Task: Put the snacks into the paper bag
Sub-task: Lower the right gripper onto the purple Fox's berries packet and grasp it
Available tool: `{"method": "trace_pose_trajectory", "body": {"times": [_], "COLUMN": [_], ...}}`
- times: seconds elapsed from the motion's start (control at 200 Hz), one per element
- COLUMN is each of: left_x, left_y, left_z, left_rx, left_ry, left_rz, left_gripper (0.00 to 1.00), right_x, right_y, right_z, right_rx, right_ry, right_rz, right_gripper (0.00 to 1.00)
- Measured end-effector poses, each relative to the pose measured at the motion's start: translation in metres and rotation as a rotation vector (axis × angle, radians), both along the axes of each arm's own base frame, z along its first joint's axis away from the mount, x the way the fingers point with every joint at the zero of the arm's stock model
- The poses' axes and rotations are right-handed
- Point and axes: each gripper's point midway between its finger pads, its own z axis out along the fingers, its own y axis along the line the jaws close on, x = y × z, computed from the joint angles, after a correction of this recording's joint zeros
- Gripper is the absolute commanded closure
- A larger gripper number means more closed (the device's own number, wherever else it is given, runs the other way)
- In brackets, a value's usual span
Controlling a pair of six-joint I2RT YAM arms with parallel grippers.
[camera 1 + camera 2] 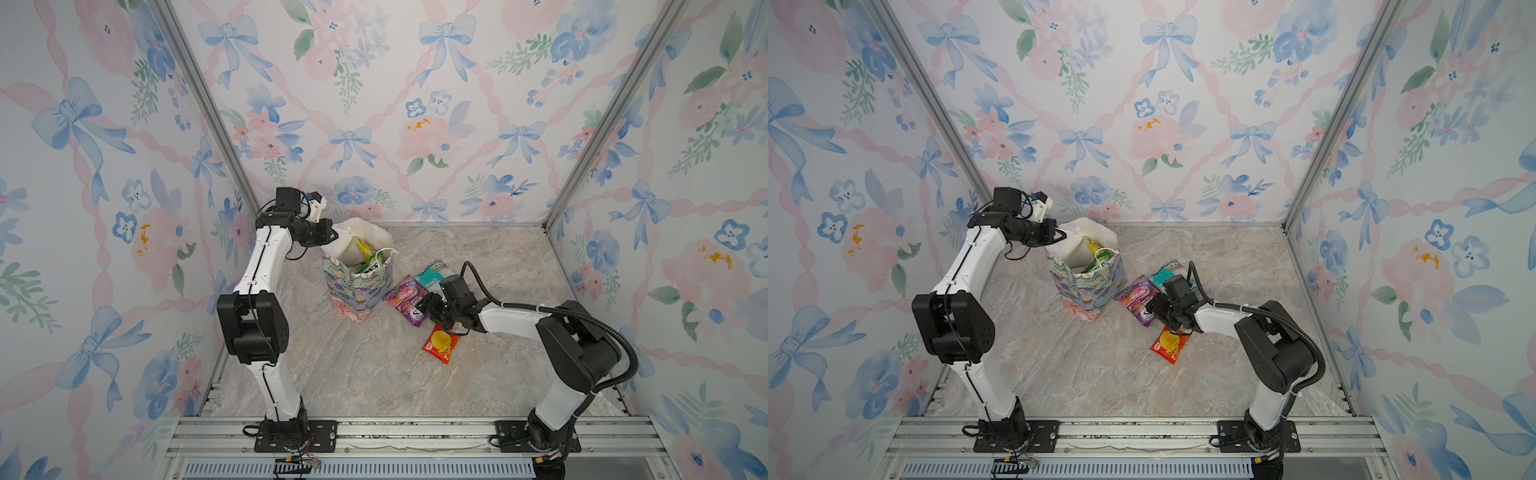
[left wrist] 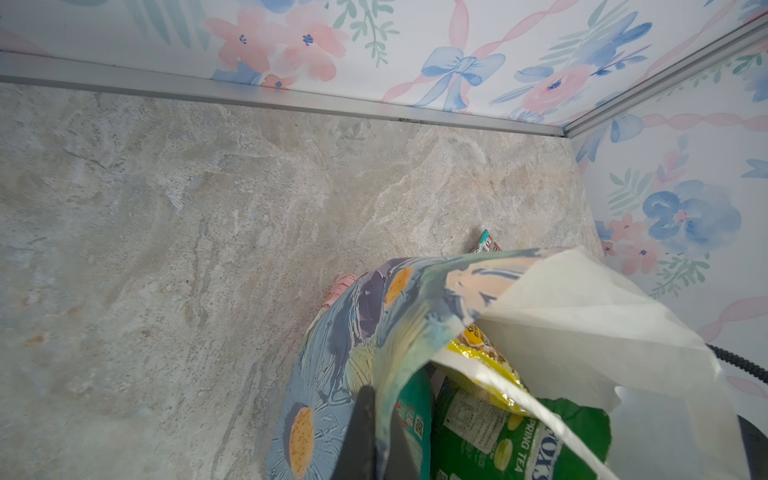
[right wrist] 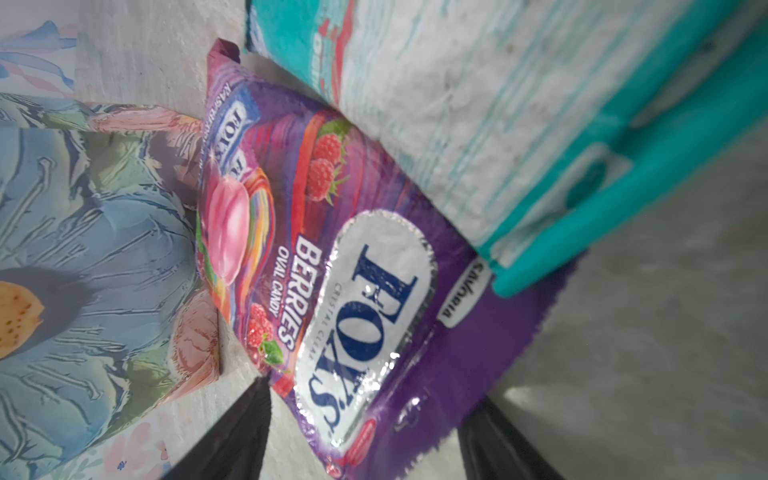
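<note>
A marble-patterned table (image 1: 374,374) sits inside a booth with walls (image 1: 374,104) papered in bows and flowers. Two robot arms reach in from the near edge.

The floral paper bag (image 1: 357,291) stands upright left of the table's middle, its mouth open and its white inside showing. The left gripper (image 1: 332,237) is pressed together on the bag's far-left rim, pinching the paper wall between its black fingers (image 2: 365,432). Inside the bag, a yellow packet (image 2: 486,361) lies against a green packet (image 2: 519,440) printed "FOX'S".

Three packets lie flat on the table just right of the bag. A purple packet (image 1: 403,297), labelled "FOX'S BERRIES", is nearest the bag. A teal packet (image 1: 432,274) lies behind it, and the right wrist view shows its edge overlapping the purple one. A red packet (image 1: 441,343) lies nearer the front, apart from both.

The right gripper (image 1: 428,309) is low over the purple packet, with its jaws spread. One black finger (image 3: 237,432) is on each side of the packet's near end. Whether they touch the packet cannot be told.
</note>
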Motion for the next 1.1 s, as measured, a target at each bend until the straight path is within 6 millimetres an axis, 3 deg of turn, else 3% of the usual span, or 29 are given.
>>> {"method": "trace_pose_trajectory", "body": {"times": [0.315,0.705,0.97,1.1], "left_x": [0.000,0.000,0.000,-0.001], "left_y": [-0.001,-0.001,-0.001,-0.002], "left_z": [0.000,0.000,0.000,0.001], "left_rx": [-0.005,-0.005,-0.006,-0.008], "left_ry": [0.000,0.000,0.001,0.000], "left_rz": [-0.004,-0.004,-0.005,-0.006], "left_gripper": [1.00,1.00,1.00,1.00], "right_x": [0.011,0.015,0.016,0.013], "right_y": [0.003,-0.005,-0.004,-0.006], "right_z": [-0.002,-0.013,-0.009,0.005], "right_rx": [0.035,0.016,-0.014,-0.054], "right_ry": [-0.011,-0.015,-0.056,-0.094], "right_rz": [-0.057,-0.110,-0.072,-0.037], "right_gripper": [0.41,0.89,1.00,1.00]}}
